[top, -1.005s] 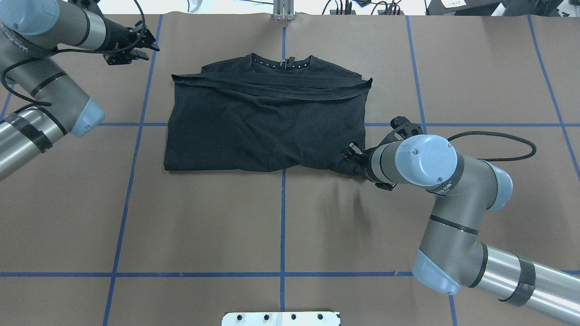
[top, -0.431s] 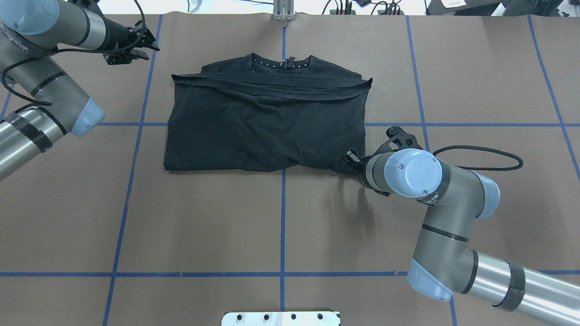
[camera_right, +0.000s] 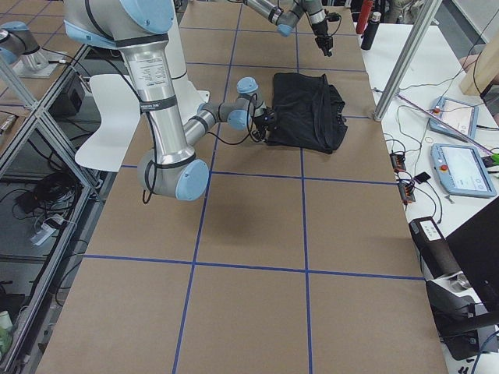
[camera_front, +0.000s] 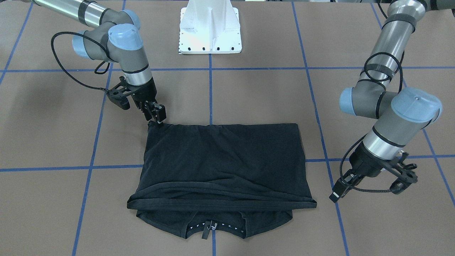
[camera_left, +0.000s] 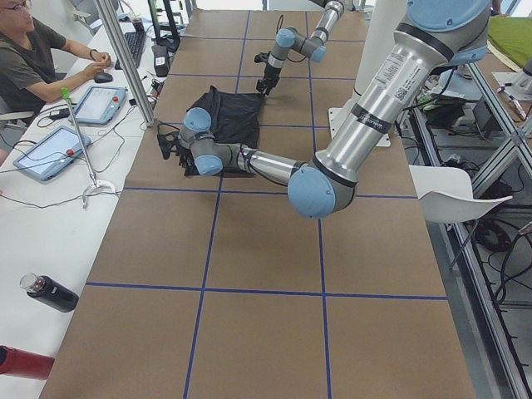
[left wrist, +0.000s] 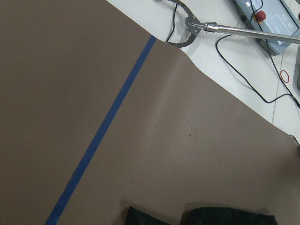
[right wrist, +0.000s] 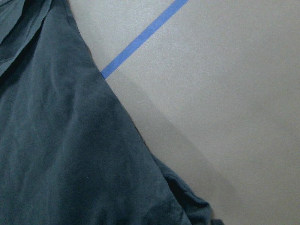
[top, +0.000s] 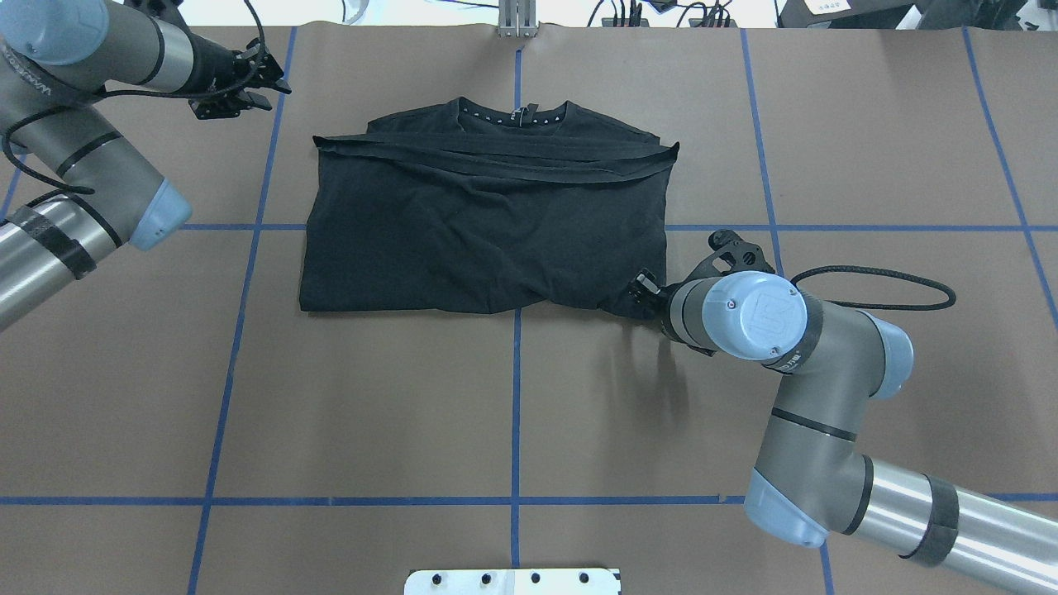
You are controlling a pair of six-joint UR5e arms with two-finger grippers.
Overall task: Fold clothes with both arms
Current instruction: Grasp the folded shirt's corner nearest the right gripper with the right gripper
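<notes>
Trouble, if it comes, starts at the right claw. Its fingers are still part open, closing on one corner of the black T-shirt, on the edge nearest the robot, and the cloth there is drawn up into a small peak. That would be a thin bite. I judge it could slip out on the first pull, or catch only the top layer so the layers part.

The shirt lies flat in the middle of the table, doubled over, its collar at the edge away from the robot and a folded band running across just short of it.

The bigger risk is lopsidedness. The left claw hangs over bare table beside the collar end, off the cloth and holding nothing — whether it is spread or closed I cannot tell. If the right arm lifts alone, I would expect one side to drag across the paper, skew the rectangle and wrinkle or undo the fold already made.
</notes>
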